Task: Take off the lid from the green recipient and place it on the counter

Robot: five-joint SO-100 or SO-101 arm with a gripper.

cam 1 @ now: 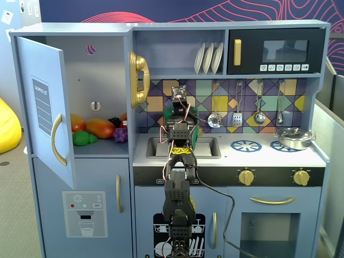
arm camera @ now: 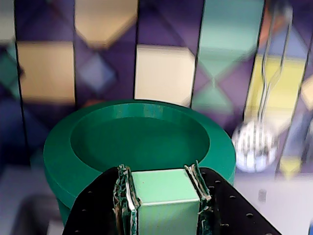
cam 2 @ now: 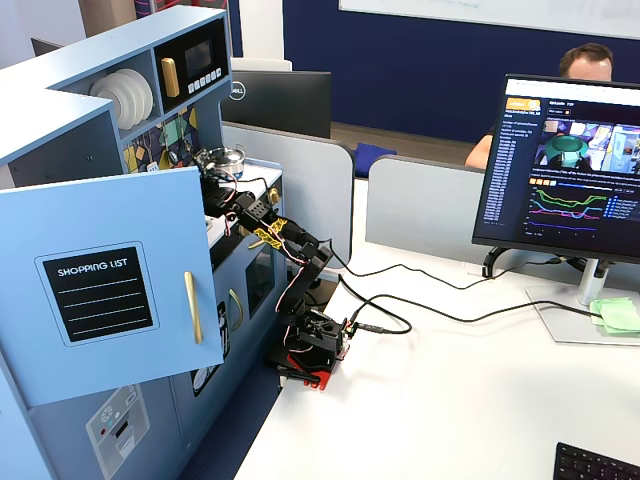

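Observation:
In the wrist view my gripper (arm camera: 164,178) is shut on the lid's light-green square handle (arm camera: 164,200), one jaw on each side. The dark green round lid (arm camera: 142,142) spreads out behind the jaws; its near half is hidden by them. A bit of the green recipient's wall (arm camera: 59,205) shows under the lid's left rim, so the lid looks seated on it. In a fixed view the arm reaches over the sink, and the gripper (cam 1: 180,115) covers most of the green recipient (cam 1: 167,115). The pale counter (cam 1: 258,156) with blue burner prints lies to the right.
A silver pan (cam 1: 293,138) sits on the right burner. The sink basin (cam 1: 208,148) is under the arm. Utensils hang on the tiled back wall (cam 1: 215,118), and a slotted spoon (arm camera: 254,144) hangs close to the lid's right. The fridge door (cam 1: 48,123) stands open at left.

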